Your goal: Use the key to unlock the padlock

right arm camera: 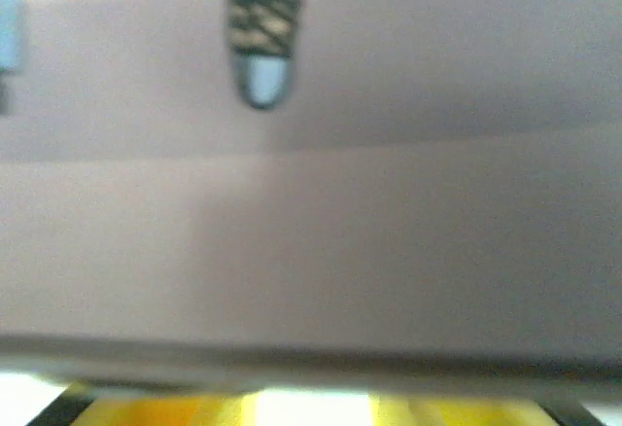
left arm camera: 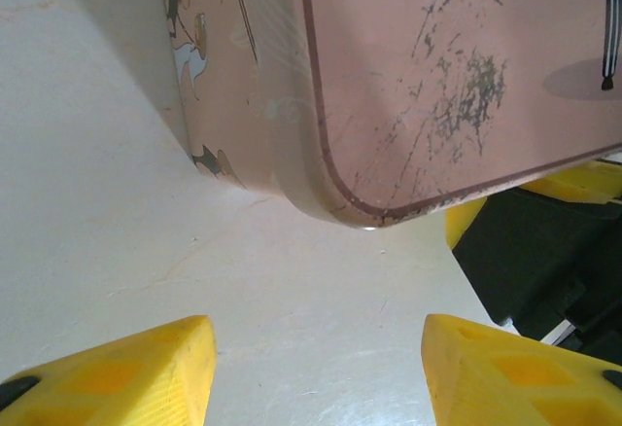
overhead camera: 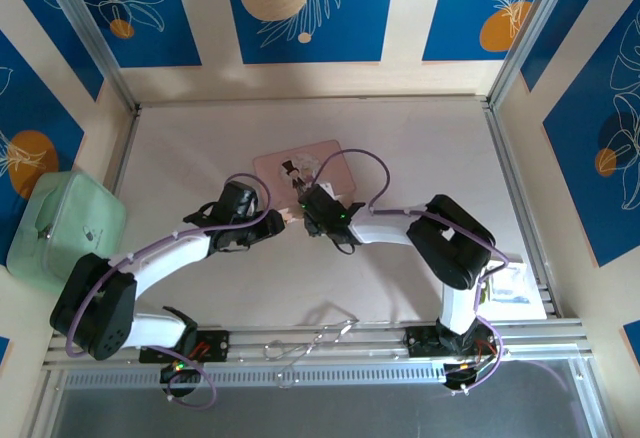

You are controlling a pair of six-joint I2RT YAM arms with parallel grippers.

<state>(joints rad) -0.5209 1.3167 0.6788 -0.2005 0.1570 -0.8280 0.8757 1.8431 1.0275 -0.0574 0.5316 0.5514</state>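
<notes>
Top external shows the smooth, pale tabletop (overhead camera: 420,158) carrying a scuffed, round-cornered pink tin (overhead camera: 325,158) at centre. At the tin's 7 o'clock corner the left end effector (left arm camera: 316,334) gapes wide and empty. The right end effector (overhead camera: 305,210) crowds its 6 o'clock edge, its grip unreadable through blur. A pale speck between them may be the padlock (overhead camera: 289,216). The tin's slick painted metal could skid if nudged and carry the lock away.
</notes>
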